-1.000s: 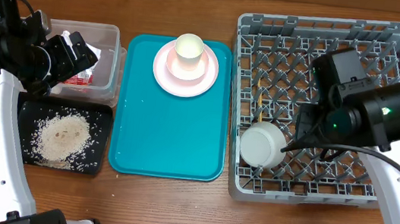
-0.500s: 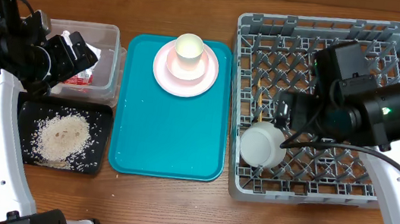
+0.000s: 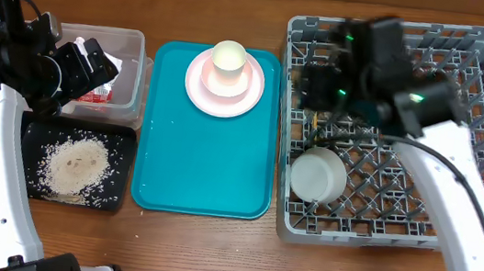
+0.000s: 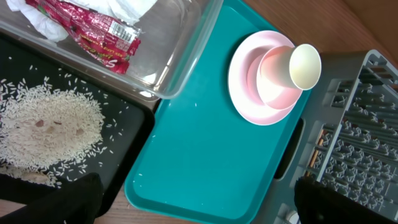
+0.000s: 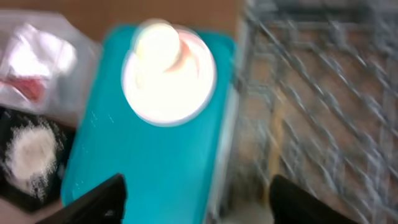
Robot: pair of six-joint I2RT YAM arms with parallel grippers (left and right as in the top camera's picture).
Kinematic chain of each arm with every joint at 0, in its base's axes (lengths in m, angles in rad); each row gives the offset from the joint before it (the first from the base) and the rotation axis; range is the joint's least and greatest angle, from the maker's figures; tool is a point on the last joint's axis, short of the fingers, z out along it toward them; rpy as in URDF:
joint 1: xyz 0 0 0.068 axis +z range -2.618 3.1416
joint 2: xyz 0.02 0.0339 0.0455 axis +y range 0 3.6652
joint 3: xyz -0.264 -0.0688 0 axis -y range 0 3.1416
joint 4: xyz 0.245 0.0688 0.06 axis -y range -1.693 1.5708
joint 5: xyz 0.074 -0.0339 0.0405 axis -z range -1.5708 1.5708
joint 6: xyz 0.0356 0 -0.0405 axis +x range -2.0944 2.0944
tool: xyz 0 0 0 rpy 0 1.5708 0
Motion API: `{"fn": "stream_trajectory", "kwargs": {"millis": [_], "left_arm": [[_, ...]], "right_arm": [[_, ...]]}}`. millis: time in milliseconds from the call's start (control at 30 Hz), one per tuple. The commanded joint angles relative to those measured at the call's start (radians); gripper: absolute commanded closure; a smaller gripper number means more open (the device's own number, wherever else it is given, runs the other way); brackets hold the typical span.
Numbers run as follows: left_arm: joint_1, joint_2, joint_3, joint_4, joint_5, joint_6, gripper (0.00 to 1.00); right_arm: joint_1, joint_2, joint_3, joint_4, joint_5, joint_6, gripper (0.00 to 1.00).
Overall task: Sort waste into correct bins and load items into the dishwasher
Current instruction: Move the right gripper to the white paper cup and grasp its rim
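Observation:
The pale pink plate (image 3: 201, 92) sits at the far end of the teal tray, carrying the pink bowl (image 3: 246, 87) and cream cup (image 3: 227, 57). A grey-green bowl (image 3: 317, 177) lies upside down in the grey dish rack (image 3: 483, 54), with the chopsticks (image 3: 315, 126) just behind it. The clear tub (image 3: 135, 44) holds the red wrapper (image 4: 99, 28) and white napkin (image 4: 127, 7). Rice (image 3: 76, 164) is piled in the black tray (image 3: 34, 133). My left gripper (image 4: 199, 202) hovers open and empty over the tub side. My right gripper (image 5: 199, 202) is open and empty above the rack's far left part (image 3: 315, 84).
The teal tray (image 3: 201, 168) lies between the bins and the rack, its near half bare apart from a few rice grains. Wooden table shows along the front edge (image 3: 209, 252). The right wrist view is motion-blurred.
My right gripper opened off the grey-green bowl, leaving it in the rack, and swung up and left toward the tray. The left arm has not moved.

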Motion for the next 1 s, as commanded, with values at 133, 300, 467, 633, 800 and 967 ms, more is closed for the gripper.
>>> {"fn": "stream_trajectory", "kwargs": {"millis": [133,300,467,633,800,967], "left_arm": [[-0.001,-0.013,0.012,0.000,-0.003,0.022,0.00],[-0.001,-0.013,0.012,0.000,-0.003,0.022,0.00],[-0.001,-0.013,0.012,0.000,-0.003,0.022,0.00],[-0.001,-0.013,0.012,0.000,-0.003,0.022,0.00],[-0.001,-0.013,0.012,0.000,-0.003,0.022,0.00],[-0.001,-0.013,0.012,0.000,-0.003,0.022,0.00]], "right_arm": [[0.110,0.174,0.019,0.420,0.058,-0.170,0.30],[0.160,0.319,0.019,0.653,0.084,-0.326,0.15],[0.198,0.463,0.019,0.782,0.084,-0.481,0.11],[0.207,0.546,0.019,0.800,0.084,-0.545,0.26],[0.207,0.589,0.019,0.800,0.084,-0.545,0.28],[0.200,0.610,0.018,0.782,0.084,-0.546,0.35]]}}
